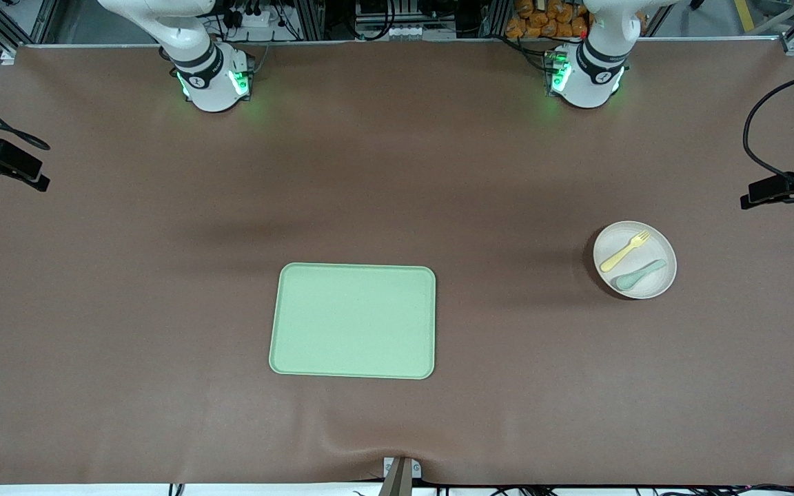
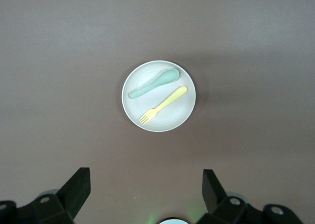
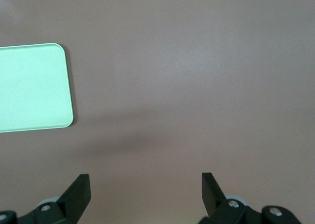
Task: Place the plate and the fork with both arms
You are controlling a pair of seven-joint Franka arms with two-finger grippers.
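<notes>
1. Plate first: the round cream-white shallow plate is sitting on the brown table toward the left arm's end, well apart from the pale green rectangular tray, which is lying near the table's middle and nearer to the front camera than the plate.
2. You are seeing the small pale yellow plastic fork lying in the plate, just beside a teal-green spoon; the two utensils are not touching.
3. The left gripper is hanging high over the table by the plate, with its jaws standing wide apart and holding nothing.
4. The right gripper is hanging over bare table beside the tray's corner, its jaws likewise apart and empty.
5. Judging by this, you are at the very start: nothing is gripped, and the tray is carrying nothing.
6. Your next move is probably calling for the left gripper to come down on the plate's low rim or the fork's handle; be minding the spoon alongside, and keep the plate level so its contents are not sliding.
</notes>
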